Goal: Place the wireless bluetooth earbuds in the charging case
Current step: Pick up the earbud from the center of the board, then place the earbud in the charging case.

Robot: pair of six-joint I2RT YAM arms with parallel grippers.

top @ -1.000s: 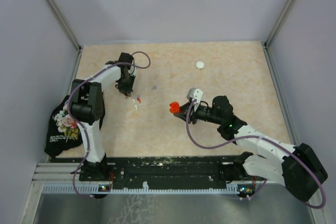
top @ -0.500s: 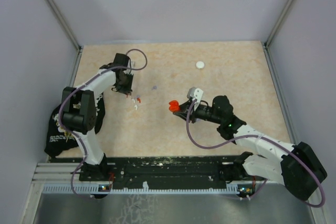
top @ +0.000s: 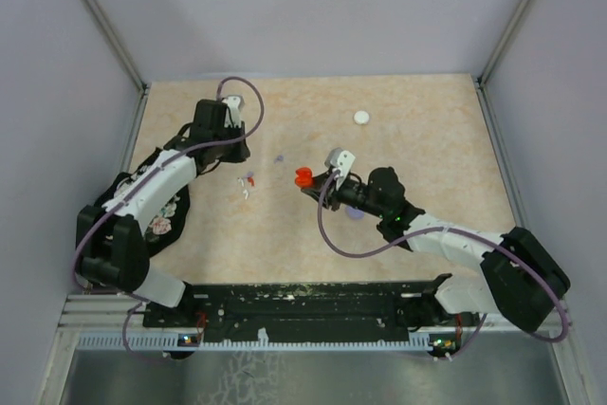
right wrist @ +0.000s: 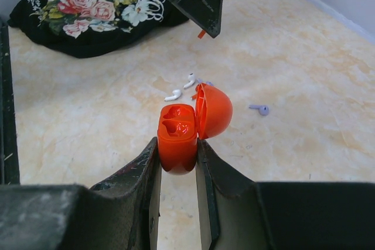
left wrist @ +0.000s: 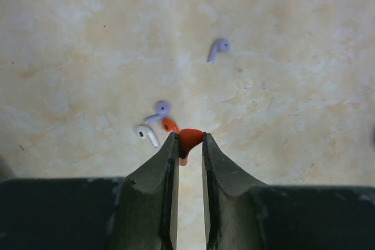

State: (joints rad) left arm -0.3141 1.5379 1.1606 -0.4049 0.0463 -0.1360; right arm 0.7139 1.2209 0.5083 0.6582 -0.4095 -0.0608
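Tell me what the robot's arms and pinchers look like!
Both arms, the left arm and the right arm, have white tube-like links and chunky black joints. A thin purple cable loops along each. The left gripper and right gripper each have two dark grey, wedge-shaped fingers.

The left arm (top: 156,177) was stretched forward and angled to the right, its wrist bent so that the left gripper (left wrist: 189,142) pointed downward, jaws nearly together and pinching a red earbud (left wrist: 190,137) at their tips. The right arm (top: 446,239) was raised, extended leftward, with the right gripper (right wrist: 177,146) held level and clamped on the base of an open red charging case (right wrist: 179,133).
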